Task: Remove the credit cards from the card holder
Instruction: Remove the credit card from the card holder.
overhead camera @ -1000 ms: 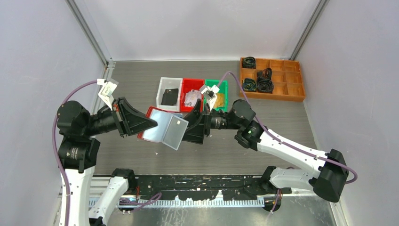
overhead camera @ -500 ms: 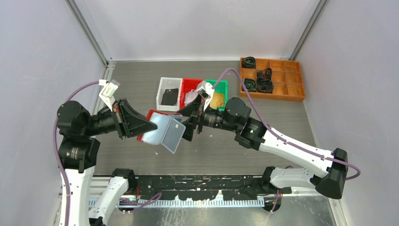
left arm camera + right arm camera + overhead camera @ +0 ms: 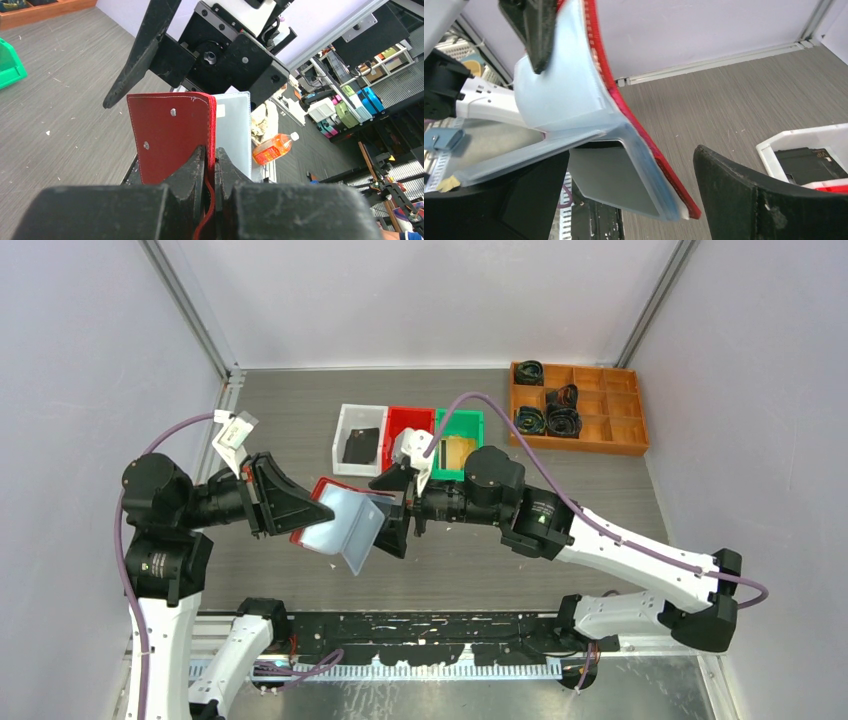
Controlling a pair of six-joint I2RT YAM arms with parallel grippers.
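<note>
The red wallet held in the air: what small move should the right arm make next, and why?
Probably close the right gripper on the pale card in the nearest sleeve. Its fingers stand open either side of the card holder's clear sleeves, while the left gripper clamps the red cover.

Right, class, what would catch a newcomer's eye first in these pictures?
The red card holder, held open in mid-air at the scene's centre by the left gripper. The right gripper stands open around its clear sleeves, and a row of small bins sits just behind.
</note>
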